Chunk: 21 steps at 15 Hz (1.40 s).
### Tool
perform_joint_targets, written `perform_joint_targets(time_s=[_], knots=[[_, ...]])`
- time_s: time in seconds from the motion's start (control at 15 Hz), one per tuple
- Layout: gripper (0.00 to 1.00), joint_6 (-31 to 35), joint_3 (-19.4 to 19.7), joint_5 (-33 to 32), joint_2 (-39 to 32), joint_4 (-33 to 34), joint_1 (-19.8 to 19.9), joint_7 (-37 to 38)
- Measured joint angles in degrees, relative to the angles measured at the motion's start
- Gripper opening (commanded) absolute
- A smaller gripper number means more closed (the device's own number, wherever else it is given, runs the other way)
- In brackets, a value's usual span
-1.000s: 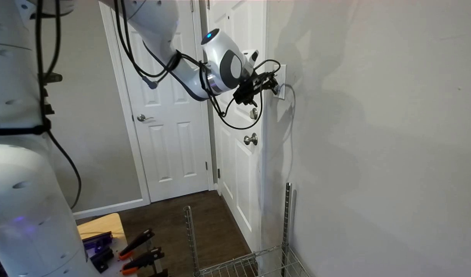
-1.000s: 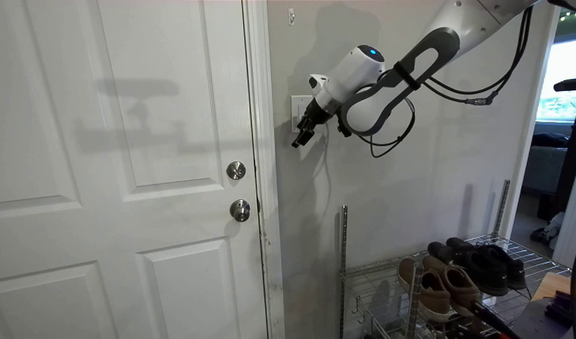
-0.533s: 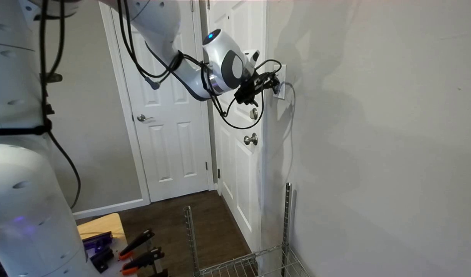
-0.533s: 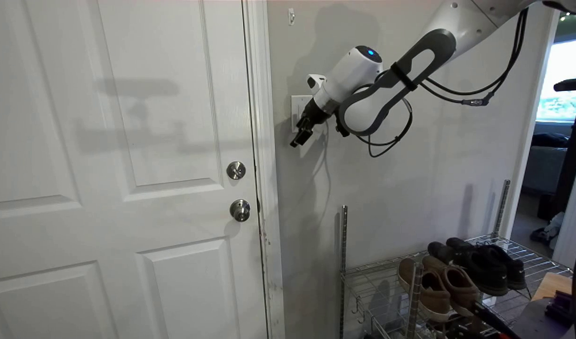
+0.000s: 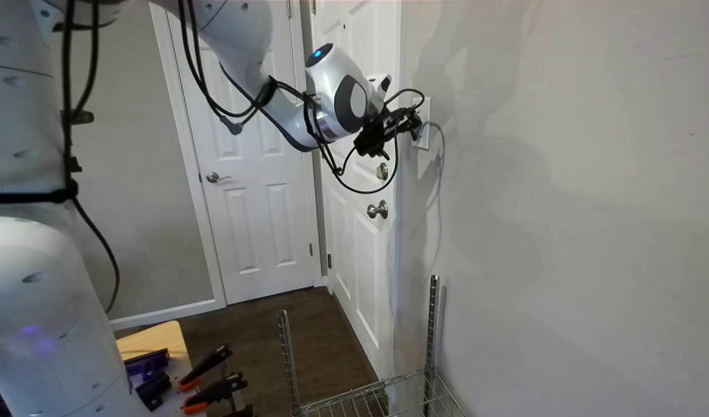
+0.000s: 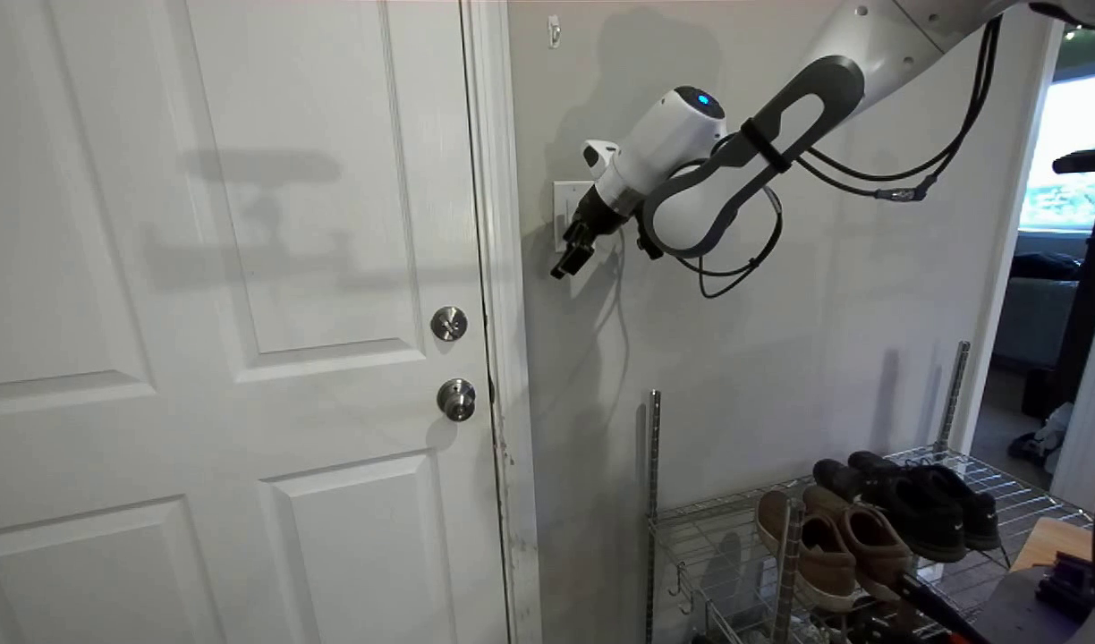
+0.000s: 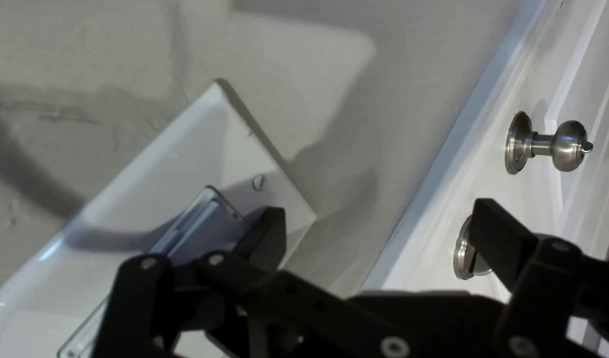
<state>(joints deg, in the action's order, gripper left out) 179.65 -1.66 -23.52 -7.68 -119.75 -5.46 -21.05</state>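
My black gripper (image 7: pixel 381 227) stands open, with nothing between its fingers. A white switch plate (image 7: pixel 180 164) on the wall is nearest to it. In the wrist view the left finger (image 7: pixel 269 233) overlaps the plate's corner and partly hides a rocker switch (image 7: pixel 205 233); whether they touch I cannot tell. Behind the right finger (image 7: pixel 498 233), a round metal deadbolt (image 7: pixel 463 253) on the white door is partly covered. A silver doorknob (image 7: pixel 568 145) sits farther off. In both exterior views the gripper (image 5: pixel 402 145) (image 6: pixel 569 261) is beside the plate (image 5: pixel 426 121), above deadbolt height.
A wire rack (image 6: pixel 708 514) with upright posts (image 5: pixel 433 324) stands by the wall below, bearing brown shoes (image 6: pixel 825 555) and black shoes (image 6: pixel 937 510). Clamps (image 5: pixel 215 391) lie on a small table (image 5: pixel 157 339) near the arm's base. Cables loop from the wrist. A second door (image 5: pixel 244 220) stands behind.
The arm and gripper have shifted very slightly toward the door and wall, mostly in the earlier half second. The gripper's jaws look unchanged, and the door and plate have not moved.
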Motion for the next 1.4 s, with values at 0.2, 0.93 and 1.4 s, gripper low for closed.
perform_joint_targets(time_s=[0.2,0.93,1.4], knots=[[1.00,0.00,0.35,0.00,-0.01,0.02,-0.34,0.13],[1.00,0.00,2.36,0.00,-0.15,0.29,-2.36,2.37],[1.00,0.00,3.33,0.00,-0.15,0.31,-3.36,2.86]])
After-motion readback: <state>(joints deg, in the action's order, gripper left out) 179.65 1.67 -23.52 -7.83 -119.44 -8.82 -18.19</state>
